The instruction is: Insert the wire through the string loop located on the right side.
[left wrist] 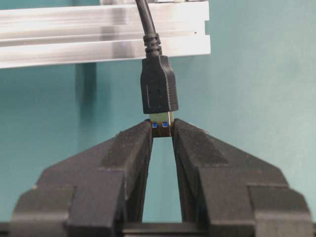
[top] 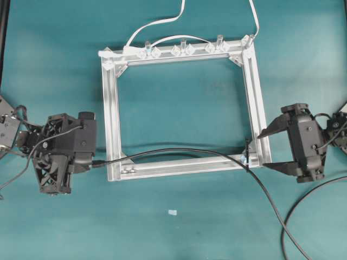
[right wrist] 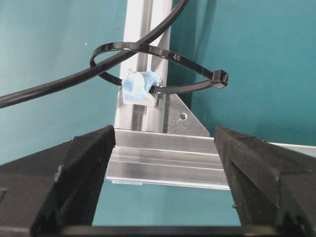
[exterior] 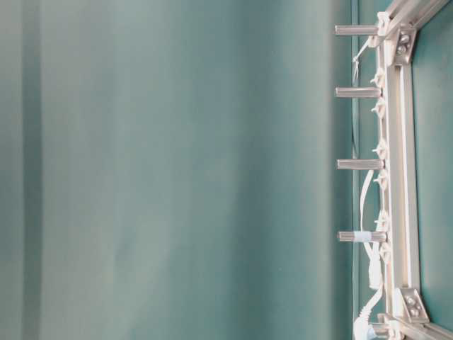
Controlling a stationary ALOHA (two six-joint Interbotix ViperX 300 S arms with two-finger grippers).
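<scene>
The wire (top: 179,151) is a thin black cable lying along the near rail of the aluminium frame (top: 111,108). Its dark rectangular plug (left wrist: 159,91) points at my left gripper (left wrist: 162,128), which is shut on the plug's metal tip. In the overhead view that gripper (top: 91,161) sits just left of the frame's near left corner. The string loop (right wrist: 158,66) is a black ring with a pale blue bit, standing at the near right corner (top: 248,149). The wire (right wrist: 74,84) passes through it, then trails off toward the bottom right. My right gripper (right wrist: 165,136) is open, empty, just right of the loop (top: 264,150).
White flat cables (top: 162,21) and clear clips (top: 181,50) sit along the frame's far rail. Short metal posts (exterior: 357,92) stick up from that rail in the table-level view. A small pale scrap (top: 173,212) lies on the green table in front of the frame.
</scene>
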